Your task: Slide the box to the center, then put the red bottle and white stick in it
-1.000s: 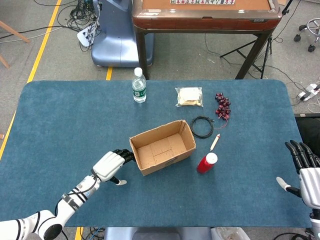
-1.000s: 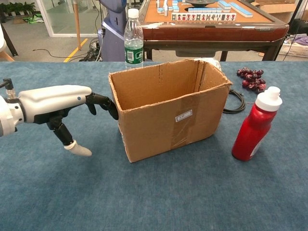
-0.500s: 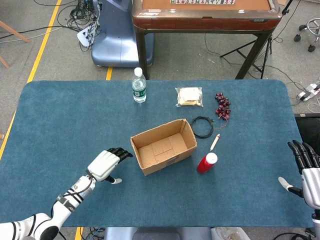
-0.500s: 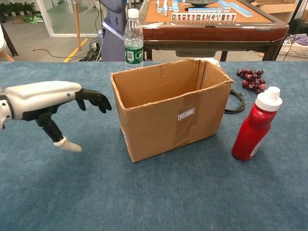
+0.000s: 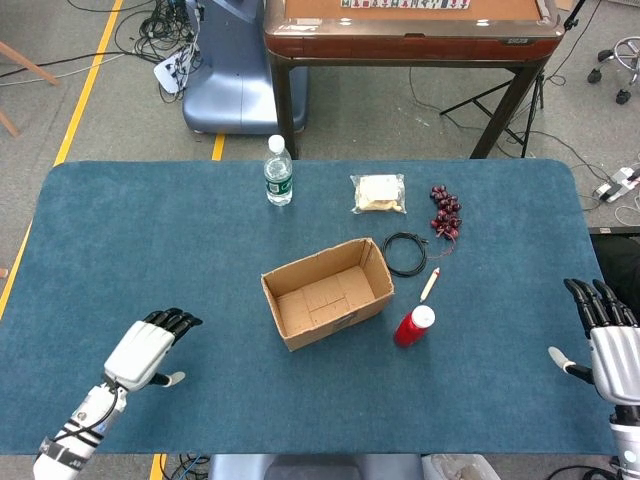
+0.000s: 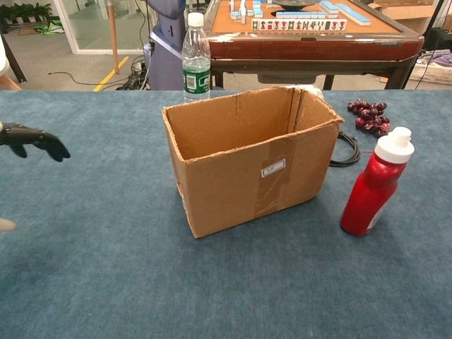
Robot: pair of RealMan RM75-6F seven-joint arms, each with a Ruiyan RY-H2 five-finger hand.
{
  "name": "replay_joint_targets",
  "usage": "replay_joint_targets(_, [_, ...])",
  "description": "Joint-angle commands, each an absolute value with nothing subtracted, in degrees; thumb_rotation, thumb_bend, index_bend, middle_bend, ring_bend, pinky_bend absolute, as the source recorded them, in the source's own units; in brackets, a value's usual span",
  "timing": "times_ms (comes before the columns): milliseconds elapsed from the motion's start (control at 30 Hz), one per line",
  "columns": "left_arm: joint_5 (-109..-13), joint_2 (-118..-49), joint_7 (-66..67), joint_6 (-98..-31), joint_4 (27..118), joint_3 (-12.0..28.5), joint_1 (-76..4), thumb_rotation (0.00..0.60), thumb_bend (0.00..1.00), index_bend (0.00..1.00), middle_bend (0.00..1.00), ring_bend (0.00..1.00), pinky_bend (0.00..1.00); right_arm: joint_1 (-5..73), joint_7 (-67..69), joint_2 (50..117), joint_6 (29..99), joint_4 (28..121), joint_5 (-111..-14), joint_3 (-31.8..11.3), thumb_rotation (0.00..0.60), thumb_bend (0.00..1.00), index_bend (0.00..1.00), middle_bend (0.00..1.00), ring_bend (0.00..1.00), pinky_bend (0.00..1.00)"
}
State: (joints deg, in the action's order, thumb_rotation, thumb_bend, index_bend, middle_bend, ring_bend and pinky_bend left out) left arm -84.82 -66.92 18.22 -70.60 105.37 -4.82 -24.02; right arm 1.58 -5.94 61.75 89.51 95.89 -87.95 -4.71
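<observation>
table point(image 5: 120, 240): blue cloth | box point(image 5: 327, 294) centre | red bottle point(image 5: 413, 326), stick point(image 5: 430, 284) right of it | cable point(image 5: 404, 253), grapes point(image 5: 445, 211), packet point(image 5: 379, 193), water bottle point(image 5: 279, 172) behind

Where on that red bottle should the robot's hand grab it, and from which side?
Probably around the red bottle's straight middle body, below its white cap. It stands upright, leaning slightly. The right hand could come from the open right side, since the box stands close on the left.
</observation>
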Motion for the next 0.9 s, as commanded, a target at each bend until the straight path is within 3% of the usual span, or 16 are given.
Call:
replay_joint_targets(33, [-86.32,-65.64,18.89,-73.08,105.14,-6.83,-21.23,0.6,0.0,0.22,0.23,0.17,0.23,2.69,-5.19,62.96,88.0,94.28,-86.94,-5.36,0.6,0.0,0.11,0.16,0.08,0.25])
replay_joint_targets(467, [-92.22,-64.81,14.14,-82.85,99.19,-10.88,-11.59,0.6,0.0,0.27,0.24,0.17,0.24,10.61,3.68,68.72,76.83,85.3,-86.2,-6.41,0.6,0.0,0.14,0.24,0.15,0.26])
replay_joint_targets(900, [-94.18,-65.55,10.95,-85.21,95.37,-10.57,-7.84,0.6,0.0,0.31,0.25,0.18,0.25,19.03,19.25,72.43,67.69,76.99,-90.09,-5.12,0.6,0.0,0.17,0.31,0.21,0.26])
